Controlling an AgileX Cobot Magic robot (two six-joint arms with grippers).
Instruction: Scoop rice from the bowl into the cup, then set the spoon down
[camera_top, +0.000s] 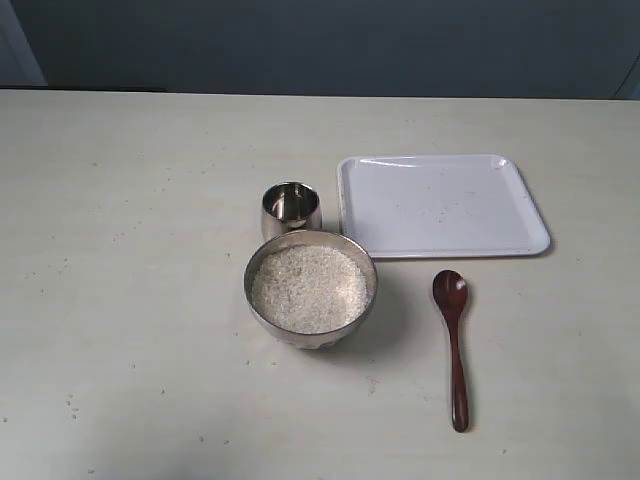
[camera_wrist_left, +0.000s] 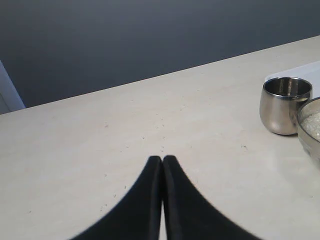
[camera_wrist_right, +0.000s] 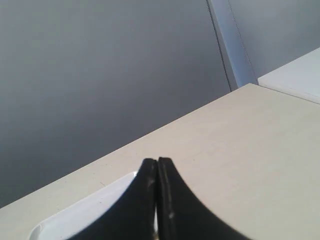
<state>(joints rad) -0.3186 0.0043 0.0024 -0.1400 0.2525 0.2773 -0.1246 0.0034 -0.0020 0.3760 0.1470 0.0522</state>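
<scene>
The steel bowl (camera_top: 366, 272) stands mid-table, filled with white rice (camera_top: 309, 289). Just behind it stands the small steel cup (camera_top: 291, 209), which looks to hold no rice. The dark wooden spoon (camera_top: 454, 344) lies flat on the table to the right of the bowl, head away from the front edge. Neither arm shows in the exterior view. My left gripper (camera_wrist_left: 162, 159) is shut on nothing above bare table, with the cup (camera_wrist_left: 284, 105) and the bowl's rim (camera_wrist_left: 306, 131) off to its side. My right gripper (camera_wrist_right: 157, 161) is shut too, held level out to the right of the white tray (camera_wrist_right: 85, 212).
A white rectangular tray (camera_top: 442, 204) with a few specks lies behind the spoon, to the right of the cup. Loose grains dot the cream table (camera_top: 130, 300). A dark wall runs behind the table's far edge.
</scene>
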